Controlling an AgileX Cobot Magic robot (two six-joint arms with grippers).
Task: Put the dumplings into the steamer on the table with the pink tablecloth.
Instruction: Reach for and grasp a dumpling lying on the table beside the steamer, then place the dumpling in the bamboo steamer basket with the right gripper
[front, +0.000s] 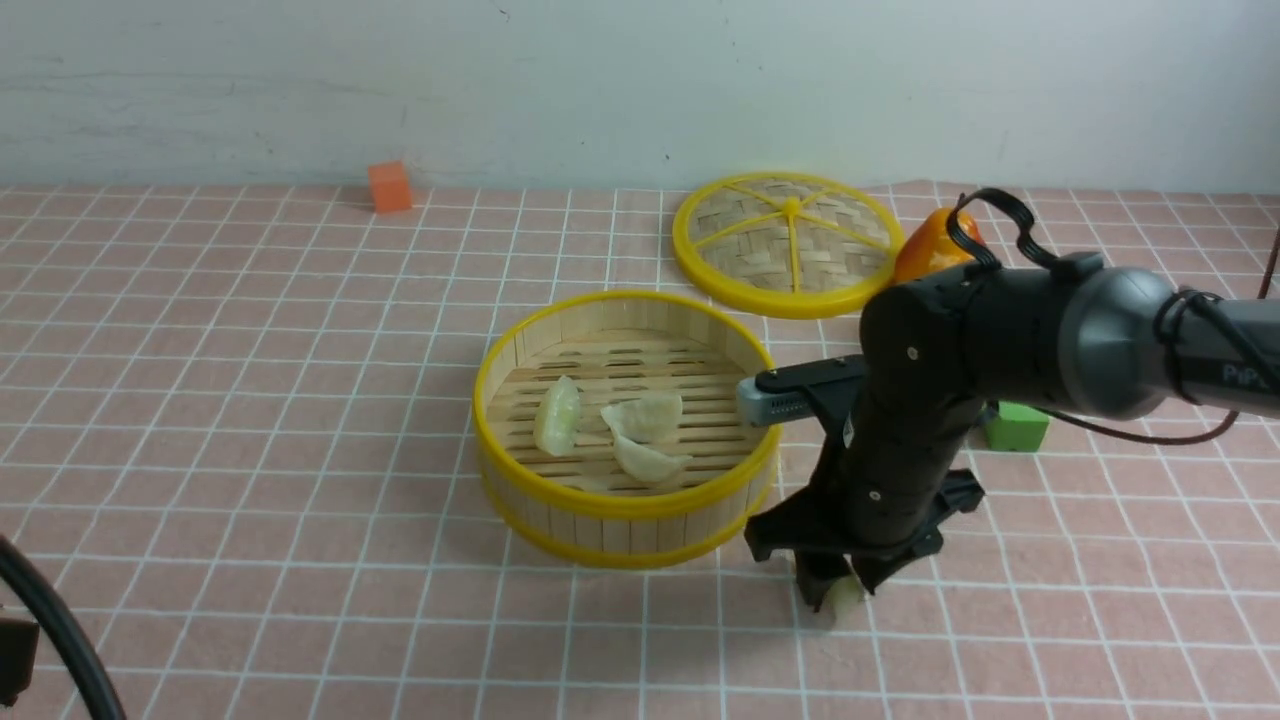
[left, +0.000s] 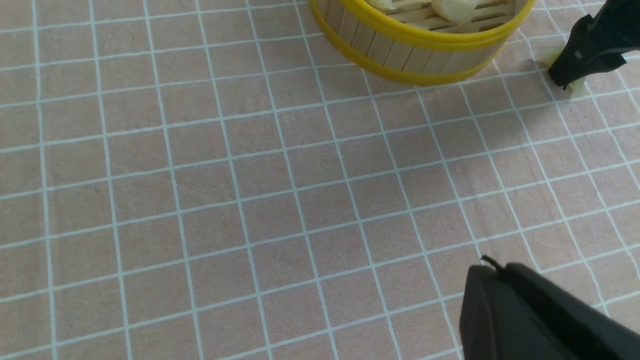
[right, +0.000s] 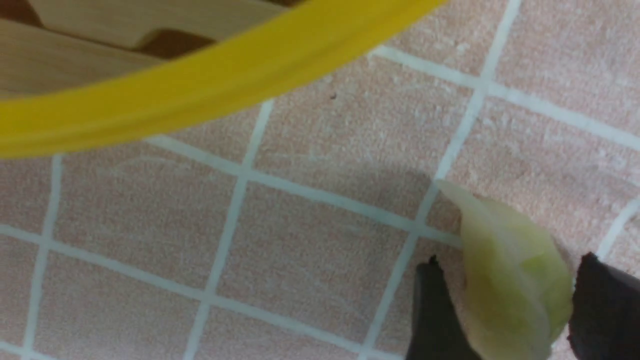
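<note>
The steamer (front: 620, 500) stands mid-table on the pink tablecloth (front: 250, 400) and holds three pale dumplings (front: 557, 415) (front: 645, 413) (front: 648, 462). Another dumpling (front: 843, 597), pale green, lies on the cloth just right of the steamer's front. My right gripper (front: 838, 595) points down over it. In the right wrist view its dark fingers (right: 435, 310) stand close on either side of this dumpling (right: 510, 280), which rests on the cloth beside the steamer's yellow rim (right: 200, 90). My left gripper (left: 487, 265) hovers shut and empty over bare cloth, nearer than the steamer (left: 415, 55).
The flat woven lid (front: 790, 245) lies behind the steamer to the right. An orange-red fruit (front: 935, 250) sits beside it, partly behind my right arm. A green cube (front: 1017, 427) is right of the arm, and an orange cube (front: 389, 186) stands at the far back left.
</note>
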